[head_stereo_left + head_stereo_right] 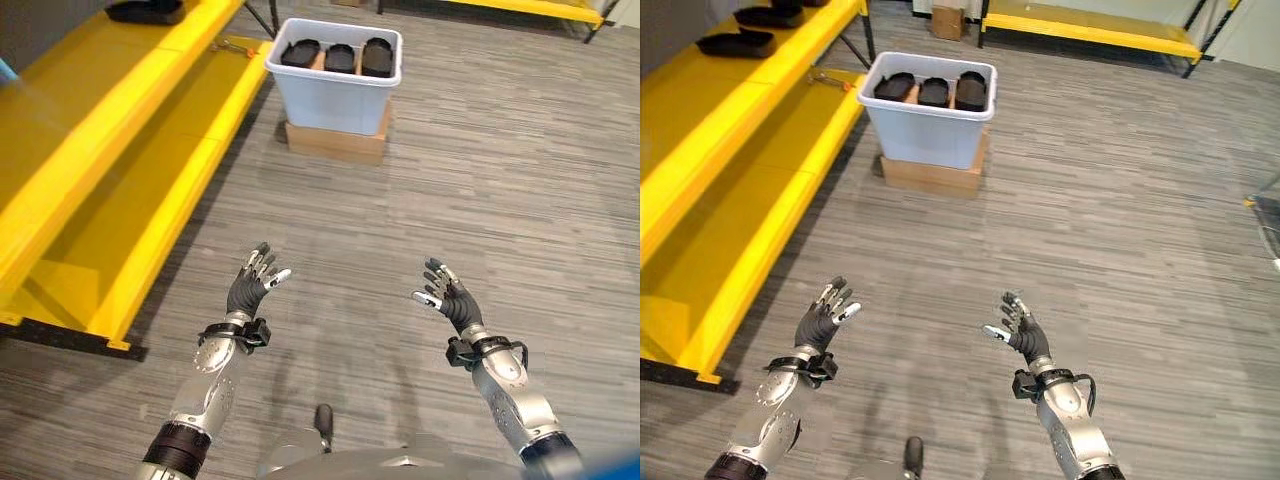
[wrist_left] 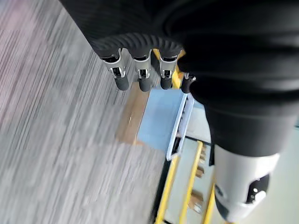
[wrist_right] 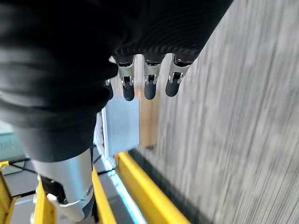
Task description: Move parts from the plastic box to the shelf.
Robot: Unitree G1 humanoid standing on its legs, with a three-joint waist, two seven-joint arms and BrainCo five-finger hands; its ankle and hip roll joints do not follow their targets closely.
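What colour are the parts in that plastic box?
Black parts, in the pale blue box; clearest in the left eye view.

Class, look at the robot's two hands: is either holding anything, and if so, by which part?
Nothing is held. The left hand and right hand hang open above the floor, apart from the plastic box with its black parts.

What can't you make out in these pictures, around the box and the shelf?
- Plastic box: its walls hide the lower part of the black parts, both eye views.
- Cardboard base: mostly covered by the box.
- Shelf: cut off at the picture's left edge.
- Part on the shelf: too small for detail.
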